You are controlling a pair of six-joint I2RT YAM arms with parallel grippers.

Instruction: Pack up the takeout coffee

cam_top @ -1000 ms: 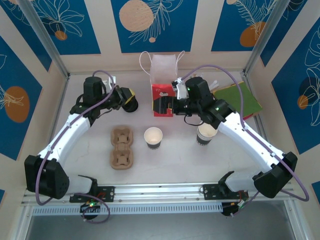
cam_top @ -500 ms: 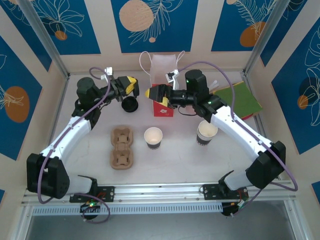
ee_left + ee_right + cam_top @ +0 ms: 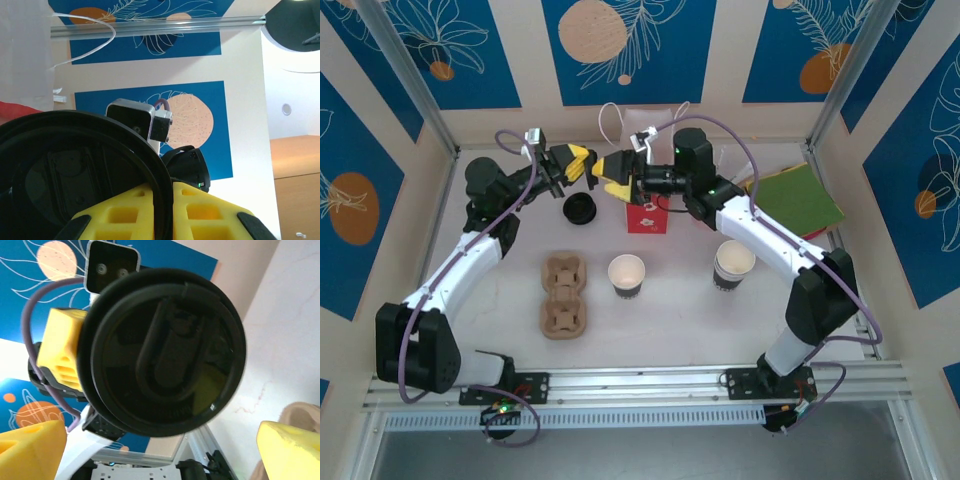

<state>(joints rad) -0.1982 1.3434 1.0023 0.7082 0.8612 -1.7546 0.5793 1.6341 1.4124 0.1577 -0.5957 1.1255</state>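
Lid [image 3: 165,350] clamped in the left fingers [image 3: 580,160] has risen to face the wide-open right fingers [image 3: 617,168].

- The arms are made up of white links [image 3: 460,275] joined by black joint housings [image 3: 415,350].
- A purple cable [image 3: 26,335] is routed along each arm.
- Yellow foam pads are fitted to the left gripper [image 3: 162,215] and the right gripper [image 3: 160,445].
- A small green light [image 3: 677,151] is seen on the right wrist.
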